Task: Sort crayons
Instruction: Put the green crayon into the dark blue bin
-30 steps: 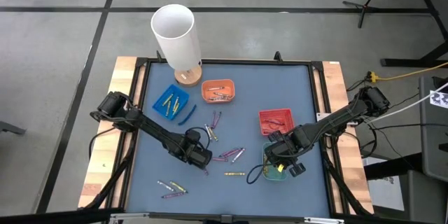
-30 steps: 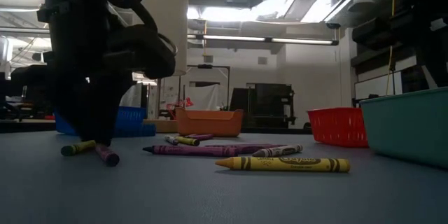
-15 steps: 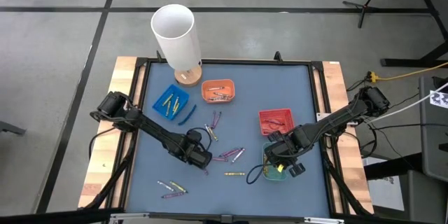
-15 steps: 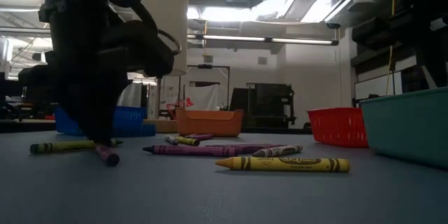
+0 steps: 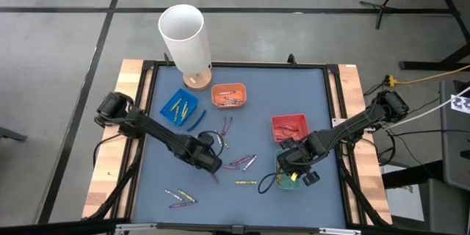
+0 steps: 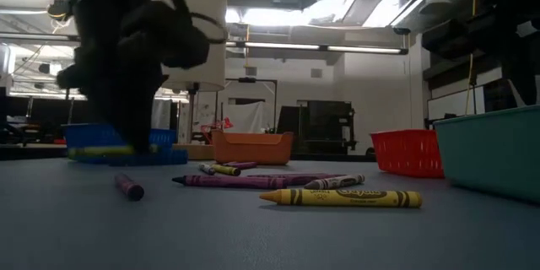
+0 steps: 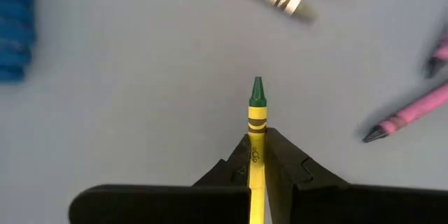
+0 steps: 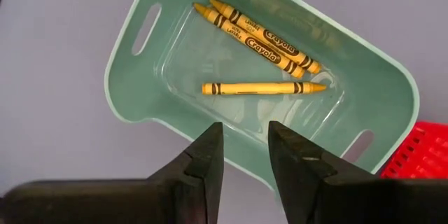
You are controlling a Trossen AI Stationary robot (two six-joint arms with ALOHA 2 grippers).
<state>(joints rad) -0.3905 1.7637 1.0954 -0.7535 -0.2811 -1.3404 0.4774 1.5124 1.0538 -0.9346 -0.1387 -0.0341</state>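
Above table: left gripper clamping crayon

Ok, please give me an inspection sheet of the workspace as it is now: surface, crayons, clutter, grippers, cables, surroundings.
Surface: blue-grey table, wooden side boards.
Job's things: loose crayons mid-table; three yellow crayons in the green tray; some in the blue tray, orange tray and red tray.
Clutter: white cylinder at the far edge.
Grippers: left gripper shut on a green-tipped yellow crayon, lifted off the table; right gripper open above the green tray.
Cables: yellow cable on the floor at the right.
Surroundings: concrete floor, a stand's legs.
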